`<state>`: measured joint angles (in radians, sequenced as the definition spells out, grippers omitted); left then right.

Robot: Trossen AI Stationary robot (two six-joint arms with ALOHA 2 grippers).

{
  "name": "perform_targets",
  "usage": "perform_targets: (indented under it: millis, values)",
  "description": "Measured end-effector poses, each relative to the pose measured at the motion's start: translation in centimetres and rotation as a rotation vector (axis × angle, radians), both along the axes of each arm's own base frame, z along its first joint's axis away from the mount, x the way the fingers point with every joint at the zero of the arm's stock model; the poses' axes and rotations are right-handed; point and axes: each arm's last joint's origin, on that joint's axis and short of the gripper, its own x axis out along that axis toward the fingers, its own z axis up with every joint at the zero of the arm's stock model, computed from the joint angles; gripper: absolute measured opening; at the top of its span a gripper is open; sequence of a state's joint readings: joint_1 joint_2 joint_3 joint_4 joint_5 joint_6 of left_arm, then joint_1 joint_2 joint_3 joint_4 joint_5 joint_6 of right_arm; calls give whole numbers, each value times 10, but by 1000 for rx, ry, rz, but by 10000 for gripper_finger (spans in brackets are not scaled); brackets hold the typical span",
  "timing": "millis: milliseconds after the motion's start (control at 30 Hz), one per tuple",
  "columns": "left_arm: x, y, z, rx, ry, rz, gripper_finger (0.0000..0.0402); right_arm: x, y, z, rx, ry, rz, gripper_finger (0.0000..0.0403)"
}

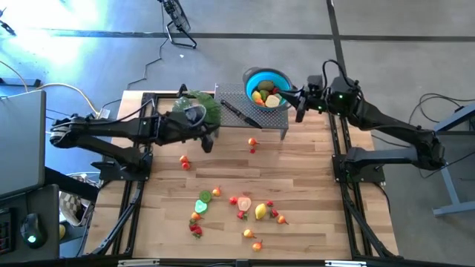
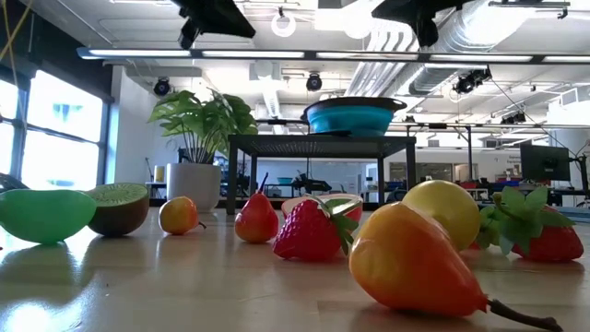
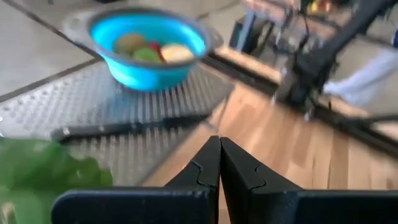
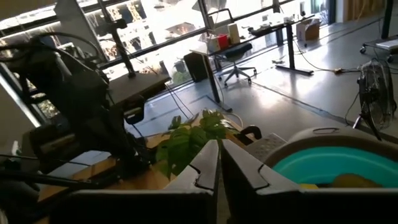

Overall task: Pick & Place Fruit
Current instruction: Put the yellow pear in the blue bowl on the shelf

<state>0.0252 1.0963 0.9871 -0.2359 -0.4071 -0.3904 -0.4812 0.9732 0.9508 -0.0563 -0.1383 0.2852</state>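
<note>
A: On the metal rack (image 1: 267,122) at the table's (image 1: 312,222) far edge: what's shown?

B: Blue bowl (image 1: 261,80) w/ some fruit inside. Right gripper (image 1: 300,115) just beside it, fingers closed, holding nothing.

A: Left gripper (image 1: 208,145)?

B: Near the plant (image 1: 199,106), fingers pressed together, empty.

A: Other fruit (image 1: 237,211)?

B: Scattered on the table's near half; two pcs by the rack's front edge.
</note>
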Motion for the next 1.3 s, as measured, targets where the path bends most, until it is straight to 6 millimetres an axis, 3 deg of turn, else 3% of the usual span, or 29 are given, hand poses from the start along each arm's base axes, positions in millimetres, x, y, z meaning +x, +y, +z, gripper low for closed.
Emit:
perform_targets:
  millis: [267, 533, 833, 1067, 1300]
  values:
    - [-13, -32, -6, -26, 102, -130, 5, -2, 10, 5, -12, -22, 35, 9]
    - [-22, -53, -18, -234, 159, -118, 5, -2, 11, 5, -6, -23, 36, 9]
    - [-41, -65, -36, -511, 283, 62, 5, -2, 11, 5, -8, -27, 36, 9]
    - [-55, -63, -48, -676, 372, 283, 5, -2, 11, 5, 11, -33, 35, 9]
    - [-66, -61, -58, -695, 500, 421, 5, -1, 11, 4, 41, -38, 32, 9]
